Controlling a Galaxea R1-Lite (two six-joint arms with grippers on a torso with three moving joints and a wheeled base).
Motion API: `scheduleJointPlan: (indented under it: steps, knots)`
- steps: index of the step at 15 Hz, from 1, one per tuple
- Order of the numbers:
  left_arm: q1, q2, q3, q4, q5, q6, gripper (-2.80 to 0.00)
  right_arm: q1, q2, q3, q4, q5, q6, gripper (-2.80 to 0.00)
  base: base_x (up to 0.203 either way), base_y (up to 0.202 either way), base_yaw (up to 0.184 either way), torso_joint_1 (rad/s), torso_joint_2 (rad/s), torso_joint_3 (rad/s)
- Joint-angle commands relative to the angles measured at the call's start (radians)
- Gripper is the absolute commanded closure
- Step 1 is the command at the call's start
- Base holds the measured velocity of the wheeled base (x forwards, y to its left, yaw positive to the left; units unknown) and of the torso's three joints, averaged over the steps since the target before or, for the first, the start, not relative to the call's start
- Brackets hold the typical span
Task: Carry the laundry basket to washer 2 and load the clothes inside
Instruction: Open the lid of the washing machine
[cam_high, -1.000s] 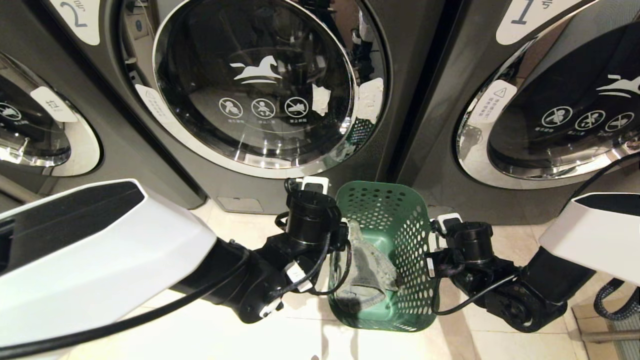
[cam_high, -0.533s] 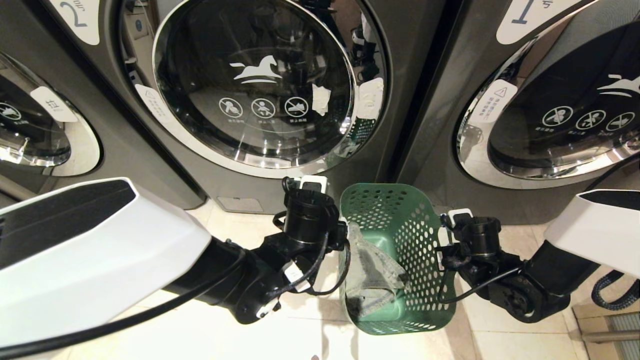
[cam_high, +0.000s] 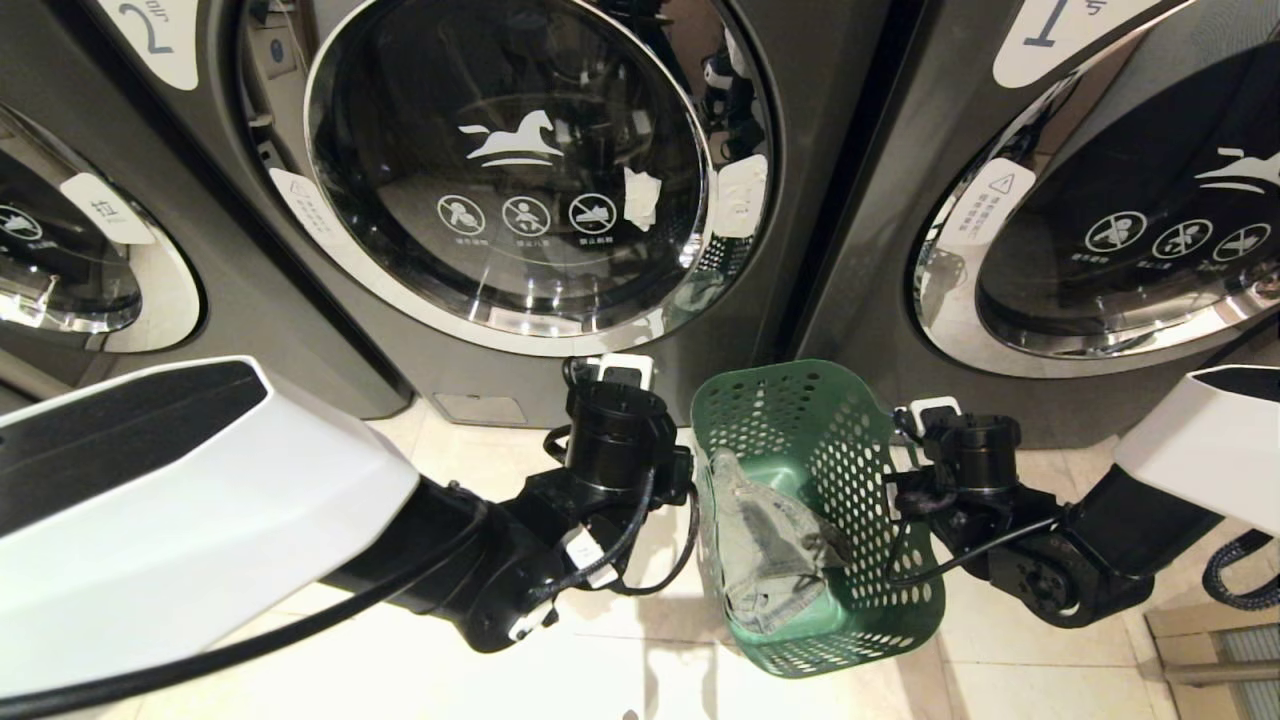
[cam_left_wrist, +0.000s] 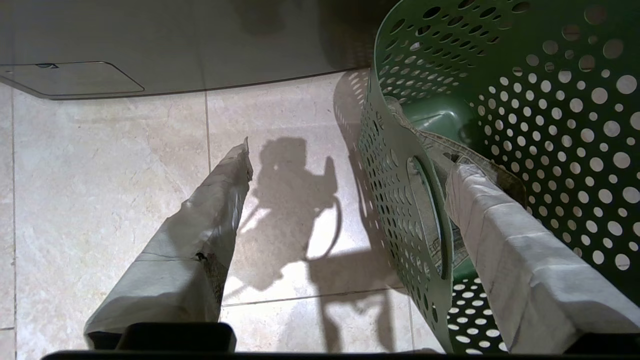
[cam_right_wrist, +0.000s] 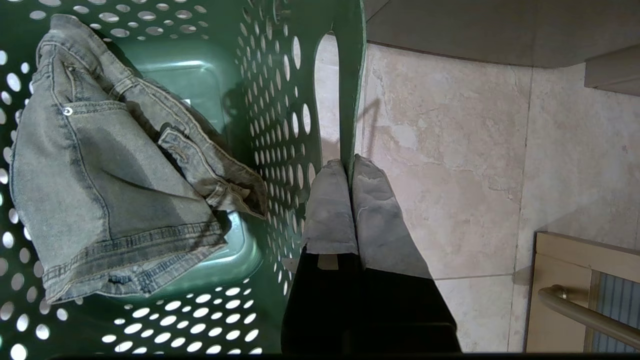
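Basket (cam_high: 815, 520), dark green, perforated: on the tiled floor (cam_high: 500, 460) before the washers, nearer the gap between washer 2 (cam_high: 500, 170) and the washer labelled 1 (cam_high: 1100, 200). Clothes (cam_high: 775, 555): one faded denim piece, inside the basket. Right gripper (cam_right_wrist: 350, 200): fingers pinched onto the basket's handle wall. Left gripper (cam_left_wrist: 350, 200): fingers spread wide, straddling the opposite wall, gripping nothing. Washer 2's door: closed. Judged remaining: door opening, loading.

Laundry basket (cam_high: 850, 560): perforated green plastic, smooth, slight sheen. Clothes (cam_right_wrist: 110, 195): faded denim cloth, stitched seams, matt. Washer 2 (cam_high: 400, 330), upper left of frame: dark brushed metal; door glossy glass, chrome-rimmed. Floor (cam_left_wrist: 125, 165): polished stone-look tile.
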Motion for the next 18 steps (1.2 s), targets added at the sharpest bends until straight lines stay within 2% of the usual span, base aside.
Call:
scheduleJointPlan:
  steps: [1, 4, 11, 15, 18]
  knots:
    - [0.000, 0.004, 0.001, -0.004, 0.003, -0.001, -2.80, -0.002, -0.012, 0.003, -0.007, -0.005, 0.000, 0.00, 0.000, 0.000, 0.000, 0.000, 0.00, 0.000]
    - [0.000, 0.007, 0.000, -0.004, 0.003, -0.003, -2.80, -0.014, -0.019, 0.012, -0.007, -0.061, -0.001, 0.00, 0.000, 0.000, 0.000, 0.000, 0.00, 0.000]
    - [-0.002, 0.008, 0.000, -0.004, 0.002, -0.001, -2.80, -0.016, -0.046, 0.053, -0.001, -0.053, -0.005, 0.00, 0.000, 0.000, 0.000, 0.000, 0.00, 0.000]
    - [-0.004, -0.034, 0.038, -0.005, 0.003, -0.003, -2.80, 0.039, -0.172, 0.090, 0.040, 0.030, -0.011, 0.00, 0.000, 0.000, 0.000, 0.000, 0.00, 0.000]
    - [0.005, -0.097, 0.168, -0.011, 0.003, -0.021, -2.80, 0.099, -0.340, 0.137, 0.123, 0.105, -0.009, 0.00, 0.000, 0.000, 0.000, 0.000, 0.00, 0.000]
